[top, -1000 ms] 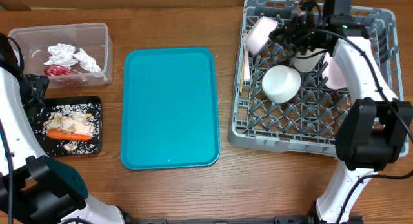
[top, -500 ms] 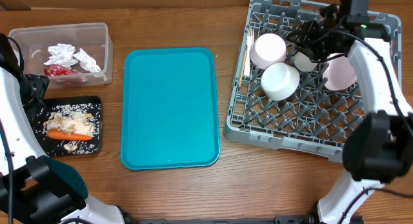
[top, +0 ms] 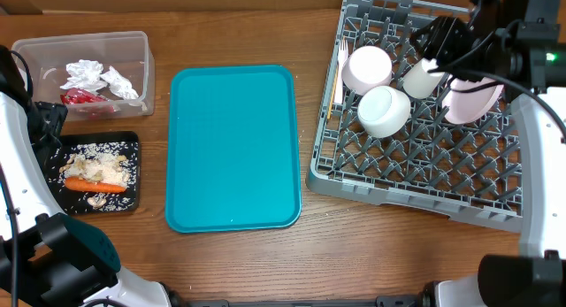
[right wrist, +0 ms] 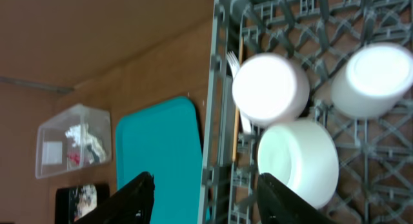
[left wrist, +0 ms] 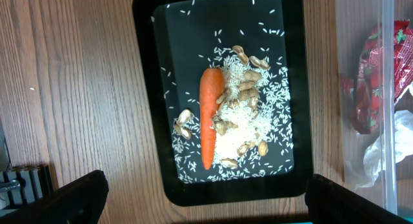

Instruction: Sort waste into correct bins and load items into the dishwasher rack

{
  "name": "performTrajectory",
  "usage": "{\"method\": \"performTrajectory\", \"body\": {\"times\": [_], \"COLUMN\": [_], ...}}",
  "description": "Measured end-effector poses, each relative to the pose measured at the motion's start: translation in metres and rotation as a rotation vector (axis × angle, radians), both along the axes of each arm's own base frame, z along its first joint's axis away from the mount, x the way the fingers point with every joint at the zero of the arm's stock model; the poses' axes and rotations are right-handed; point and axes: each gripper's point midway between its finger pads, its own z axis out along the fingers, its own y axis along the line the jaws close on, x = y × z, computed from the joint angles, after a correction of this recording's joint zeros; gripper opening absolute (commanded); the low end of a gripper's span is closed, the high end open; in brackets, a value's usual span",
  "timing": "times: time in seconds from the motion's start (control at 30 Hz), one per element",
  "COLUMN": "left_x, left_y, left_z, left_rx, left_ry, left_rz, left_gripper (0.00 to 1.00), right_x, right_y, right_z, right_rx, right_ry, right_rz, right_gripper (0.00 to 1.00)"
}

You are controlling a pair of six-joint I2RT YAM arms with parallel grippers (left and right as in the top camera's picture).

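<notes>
The grey dishwasher rack (top: 400,193) holds two upturned white bowls (top: 367,68) (top: 384,111), a small cup (top: 423,78), a plate (top: 474,100), a fork (top: 342,53) and a thin stick (top: 333,96). My right gripper (top: 439,40) hovers over the rack's back, just above the cup, open and holding nothing. The clear tub (top: 143,70) contains white napkins (top: 89,74) and a red wrapper (top: 80,97). The black tray (left wrist: 145,121) carries a carrot (left wrist: 209,114) on rice (left wrist: 255,130). My left gripper (left wrist: 206,183) hangs wide open above that tray's near end.
A flat teal serving tray (top: 233,148) lies between the bins and the rack. Stray rice grains dot the wood beside the black tray. The rack sits slightly skewed at the table's right side.
My right gripper opened, let the bowl down into the rack's back left corner, then rose and drew back to the right. The rack shifted slightly. The left arm stayed still.
</notes>
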Motion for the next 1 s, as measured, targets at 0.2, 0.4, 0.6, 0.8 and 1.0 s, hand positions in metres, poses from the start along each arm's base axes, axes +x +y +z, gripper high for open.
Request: {"method": "performTrajectory", "body": {"times": [0.2,0.4,0.6,0.8,1.0], "left_x": [0.000,0.000,0.000,0.000,0.000], "left_y": [0.000,0.000,0.000,0.000,0.000], "left_z": [0.000,0.000,0.000,0.000,0.000], "left_rx": [0.000,0.000,0.000,0.000,0.000], "left_ry": [0.000,0.000,0.000,0.000,0.001], "left_rz": [0.000,0.000,0.000,0.000,0.000], "left_gripper": [1.00,1.00,1.00,1.00,1.00], "right_x": [-0.030,-0.070,-0.106,-0.145,-0.174], "right_y": [0.020,0.028,0.033,0.023,0.022], "right_z": [-0.008,-0.018,-0.017,-0.039,-0.075], "right_rx": [-0.079,-0.177,-0.215,-0.257,-0.228], "right_ry": [0.082,0.185,0.177,0.166,0.121], "right_rz": [0.035,0.053,0.077,0.025,-0.006], "right_gripper": [0.44,0.44,0.45,0.48,1.00]}}
